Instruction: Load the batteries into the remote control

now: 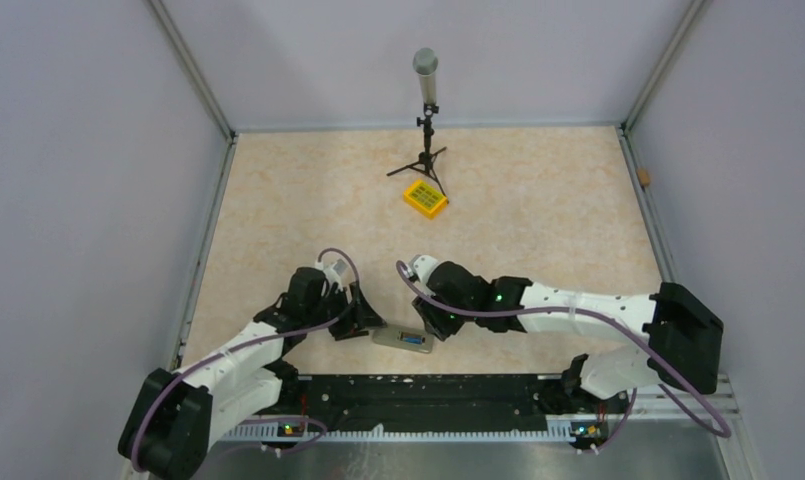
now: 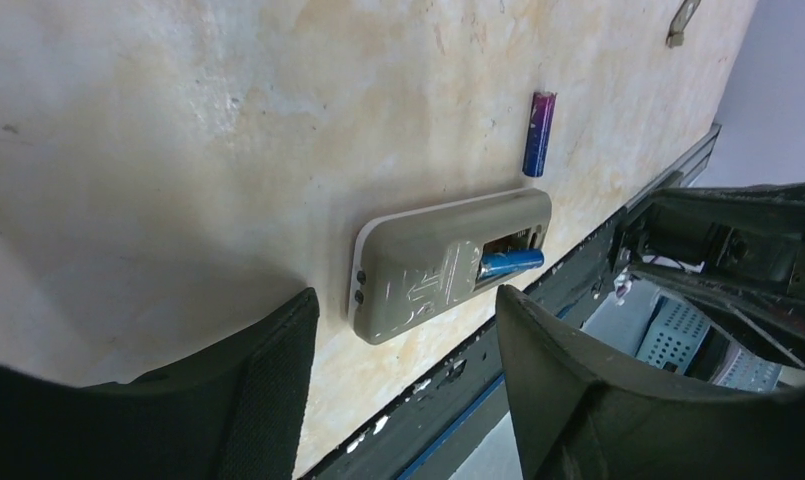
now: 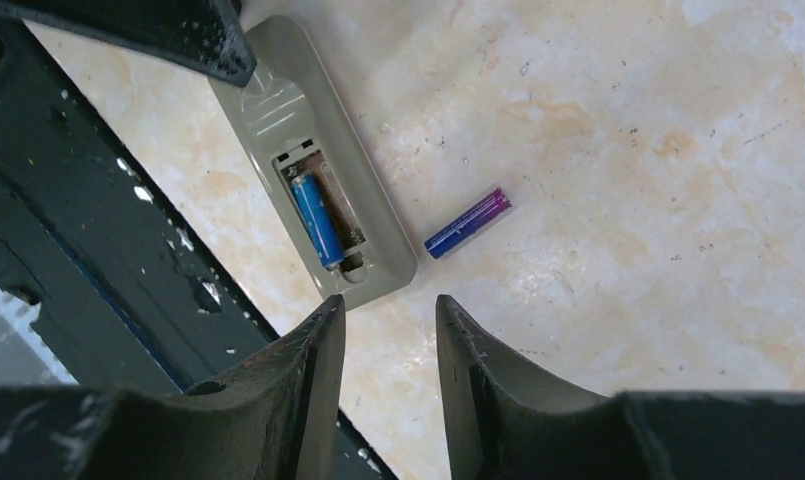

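In the overhead view's lower middle, the left gripper (image 2: 406, 300) was seen spread, empty. The remote control (image 1: 403, 338) lay back-up, one battery (image 3: 316, 218) seated inside. The right gripper (image 3: 388, 305) was narrowly parted, empty. A second battery (image 3: 468, 223) lay beside the remote.

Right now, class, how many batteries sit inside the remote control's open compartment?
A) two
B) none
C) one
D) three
C: a single blue battery lies in the open compartment of the remote control, while the second battery lies loose on the table beside the handset, not touching it.
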You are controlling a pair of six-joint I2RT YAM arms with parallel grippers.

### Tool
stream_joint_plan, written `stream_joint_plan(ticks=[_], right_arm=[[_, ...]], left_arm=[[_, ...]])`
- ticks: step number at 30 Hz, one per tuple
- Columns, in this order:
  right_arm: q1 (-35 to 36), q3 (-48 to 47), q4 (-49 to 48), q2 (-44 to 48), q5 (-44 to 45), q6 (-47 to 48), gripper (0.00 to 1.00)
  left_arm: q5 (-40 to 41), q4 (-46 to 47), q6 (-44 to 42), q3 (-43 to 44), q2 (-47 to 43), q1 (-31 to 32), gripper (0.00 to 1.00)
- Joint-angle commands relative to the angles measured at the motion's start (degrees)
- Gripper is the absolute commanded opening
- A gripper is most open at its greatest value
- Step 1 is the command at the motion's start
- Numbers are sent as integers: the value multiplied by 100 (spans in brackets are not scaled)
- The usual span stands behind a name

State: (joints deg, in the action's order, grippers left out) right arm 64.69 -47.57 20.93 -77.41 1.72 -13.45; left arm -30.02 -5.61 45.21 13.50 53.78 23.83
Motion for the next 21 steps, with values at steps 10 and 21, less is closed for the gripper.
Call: stream_joint_plan(ticks=[10, 21], right_arm=[[-15, 322, -644, 335, 374, -875, 38], [-13, 363, -724, 318, 362, -1180, 38]], left_arm=[[0, 297, -14, -338, -93, 442, 54], [66, 744, 142, -291, 266, 758, 44]])
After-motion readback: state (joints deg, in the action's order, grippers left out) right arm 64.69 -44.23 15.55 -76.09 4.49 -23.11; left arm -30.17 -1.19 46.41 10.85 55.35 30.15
